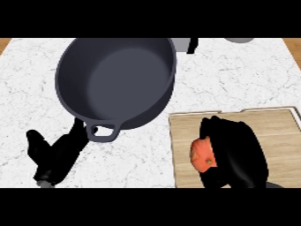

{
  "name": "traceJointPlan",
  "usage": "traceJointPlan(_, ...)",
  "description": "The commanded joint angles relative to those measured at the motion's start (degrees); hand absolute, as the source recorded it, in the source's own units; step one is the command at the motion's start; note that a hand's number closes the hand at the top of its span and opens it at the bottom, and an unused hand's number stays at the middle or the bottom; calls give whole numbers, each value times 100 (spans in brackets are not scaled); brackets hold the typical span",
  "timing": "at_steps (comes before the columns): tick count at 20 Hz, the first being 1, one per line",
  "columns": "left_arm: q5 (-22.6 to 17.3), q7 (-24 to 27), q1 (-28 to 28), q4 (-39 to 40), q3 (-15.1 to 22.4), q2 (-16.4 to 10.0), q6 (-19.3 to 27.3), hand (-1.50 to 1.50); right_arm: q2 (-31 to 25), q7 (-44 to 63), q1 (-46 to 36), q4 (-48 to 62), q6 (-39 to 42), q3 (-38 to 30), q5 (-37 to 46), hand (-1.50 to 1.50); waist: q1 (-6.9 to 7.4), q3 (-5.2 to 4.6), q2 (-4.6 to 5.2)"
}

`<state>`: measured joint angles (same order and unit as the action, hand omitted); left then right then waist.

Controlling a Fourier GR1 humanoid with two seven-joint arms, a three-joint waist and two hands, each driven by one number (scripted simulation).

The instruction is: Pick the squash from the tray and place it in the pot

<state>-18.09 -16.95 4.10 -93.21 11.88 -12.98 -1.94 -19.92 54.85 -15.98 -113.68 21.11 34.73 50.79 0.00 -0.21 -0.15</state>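
We see our right hand (pixel 236 152) with its fingers (pixel 211 128) curled round the orange squash (pixel 202 155), which sits on the wooden tray (pixel 284 130). Our left hand (pixel 58 154) rests with fingers relaxed, beside the dark pot (pixel 120 79) on the white marble tabletop (pixel 22 97).

Pot (pixel 117 81) mouth: open upward, clear from above. Bare surface (pixel 244 79) lies right of the pot, beyond the tray (pixel 286 141). The pot's near rim stands just beside the tray's far left corner. The right hand (pixel 234 150), curled on the squash (pixel 203 158), covers the tray's middle. The left hand (pixel 55 154) lies just beside the pot handle (pixel 103 131).
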Motion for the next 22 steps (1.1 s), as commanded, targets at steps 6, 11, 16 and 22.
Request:
traceJointPlan(6, 76, 227, -404, 27, 14, 263, -35, 0, 580, 802, -1063, -1669, 941, -234, 301, 150, -37, 9, -9)
traceJointPlan(11, 241, 269, -180, -174, 150, 300, 20, 0, 1366, 1050, -2287, -1771, 1583, -522, 33, 150, 13, 2, -32)
traceJointPlan(16, 162, 364, -496, 178, -44, 251, -192, 0, 1963, 914, -3207, -767, 1296, -1161, -301, 150, 6, 7, 1)
traceJointPlan(22, -69, -100, -632, -126, -265, 94, -206, 0, 1983, 844, -4594, 722, 856, -1887, -722, 150, 86, 8, 10)
